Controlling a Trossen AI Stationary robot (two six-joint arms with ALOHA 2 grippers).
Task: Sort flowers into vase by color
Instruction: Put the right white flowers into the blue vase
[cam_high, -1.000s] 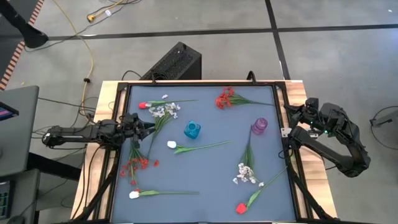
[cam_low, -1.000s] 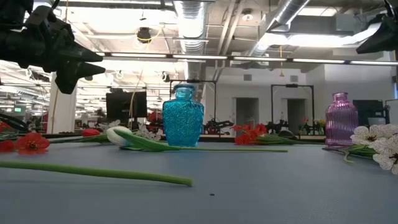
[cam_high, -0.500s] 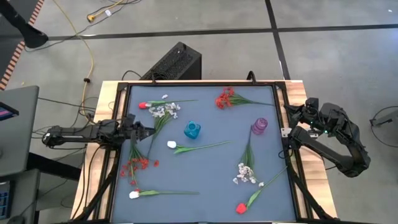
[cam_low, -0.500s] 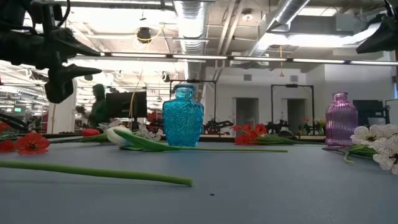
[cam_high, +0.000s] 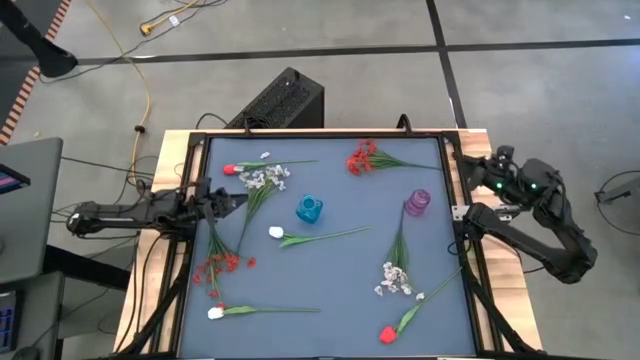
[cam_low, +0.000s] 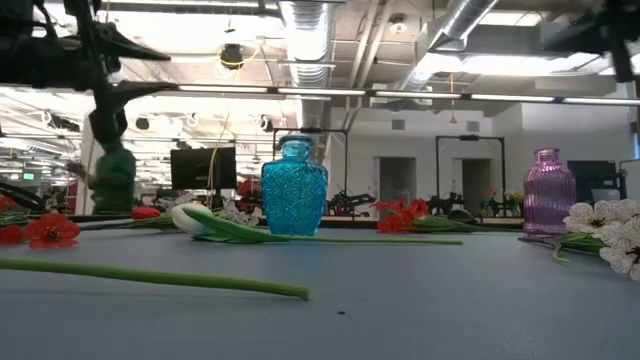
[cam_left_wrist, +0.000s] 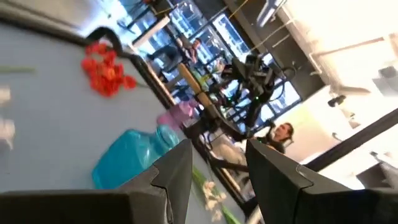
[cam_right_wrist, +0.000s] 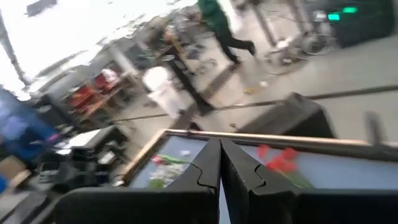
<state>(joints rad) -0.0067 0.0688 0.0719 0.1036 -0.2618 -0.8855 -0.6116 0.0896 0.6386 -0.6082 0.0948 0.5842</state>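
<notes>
Several flowers lie flat on the blue table. They include a white spray (cam_high: 265, 178), a red spray (cam_high: 360, 158), a white bud (cam_high: 277, 232), a second red spray (cam_high: 218, 265) and a red bud (cam_high: 388, 334). Two vases stand upright mid-table, one blue (cam_high: 309, 209) and one purple (cam_high: 417, 203). My left gripper (cam_high: 238, 201) hovers open and level above the left edge, pointing at the blue vase (cam_left_wrist: 134, 158). My right gripper (cam_high: 468, 168) is shut and raised over the right edge, holding nothing.
A black frame (cam_high: 195, 140) rims the table. A white bud (cam_high: 215, 313) lies at the near left and a white spray (cam_high: 395, 278) at the near right. A dark box (cam_high: 285, 100) sits on the floor past the far edge. People move in the room behind.
My left gripper has rolled about its own axis and tipped slightly upward, staying open above the left edge. My right gripper has risen and swung toward the far edge, still shut. The flowers and vases have kept still.
</notes>
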